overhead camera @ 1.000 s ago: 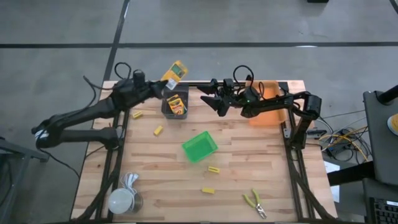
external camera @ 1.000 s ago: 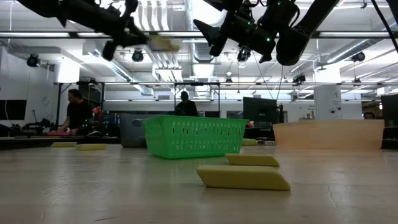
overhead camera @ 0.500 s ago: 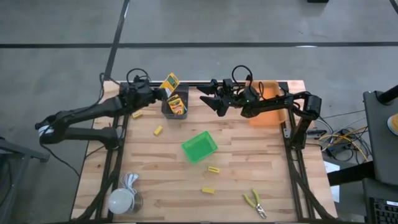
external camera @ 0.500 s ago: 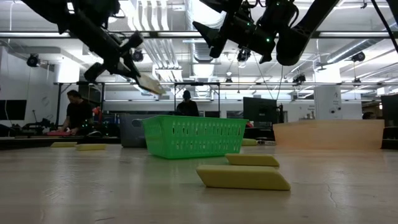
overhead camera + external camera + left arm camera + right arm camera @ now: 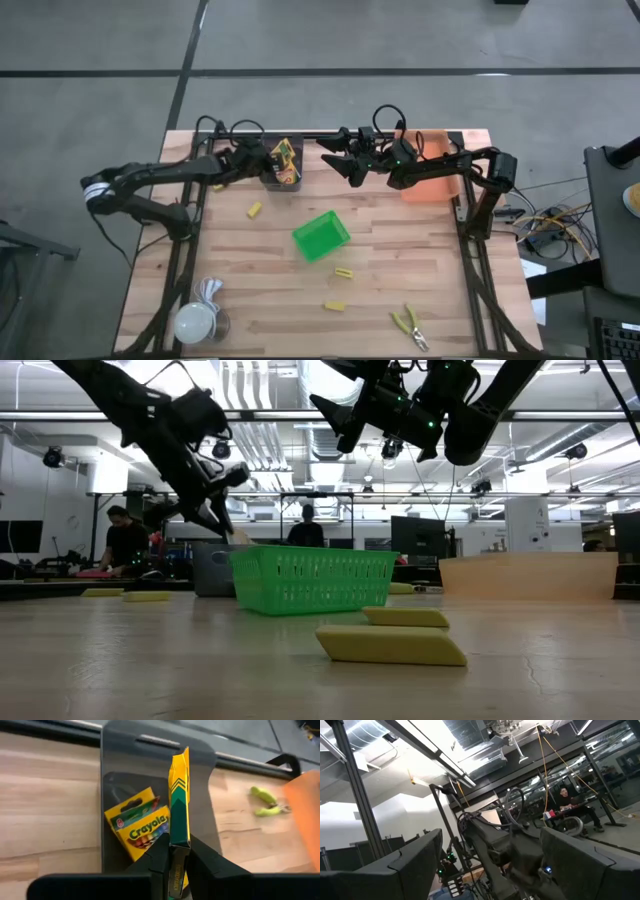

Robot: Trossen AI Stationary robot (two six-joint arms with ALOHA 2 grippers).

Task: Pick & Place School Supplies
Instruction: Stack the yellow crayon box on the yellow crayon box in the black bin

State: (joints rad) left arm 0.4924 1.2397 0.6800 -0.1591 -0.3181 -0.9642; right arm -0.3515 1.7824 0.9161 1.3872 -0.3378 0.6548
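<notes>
Between the left gripper's (image 5: pixel 172 855) closed fingers, a crayon box (image 5: pixel 179 802) stands on edge over the grey bin (image 5: pixel 116 780); beyond the fingertips a second crayon box (image 5: pixel 137 823) lies in it. Right gripper (image 5: pixel 338 160): raised above tabletop (image 5: pixel 400 270), fingers spread, empty.

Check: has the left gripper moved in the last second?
Yes. The left gripper, shut on a crayon box, came down over the grey bin.

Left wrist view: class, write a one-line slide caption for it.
Left tool holds a crayon box edge-on above the grey bin, where another crayon box lies.
</notes>
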